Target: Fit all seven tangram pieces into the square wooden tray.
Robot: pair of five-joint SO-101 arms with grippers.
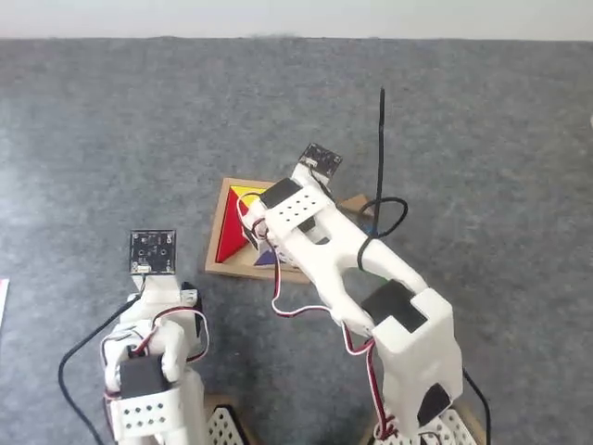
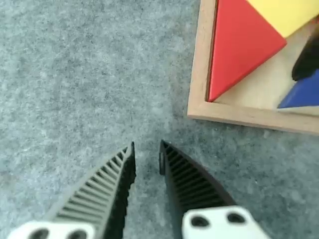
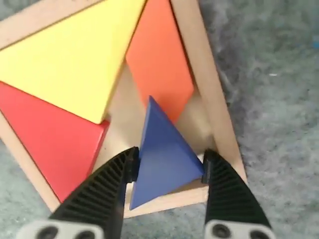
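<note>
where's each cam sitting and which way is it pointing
High view: fixed above the grey mat, looking down on the left arm, right arm and wooden tray.
Left wrist view: on the left arm, facing the mat beside the tray corner; left jaws slightly apart, empty.
Right wrist view: on the right arm, facing into the tray; right jaws clamp the blue triangle.
Shared: all three show the red triangle.

Right arm over wooden tray with red piece
</note>
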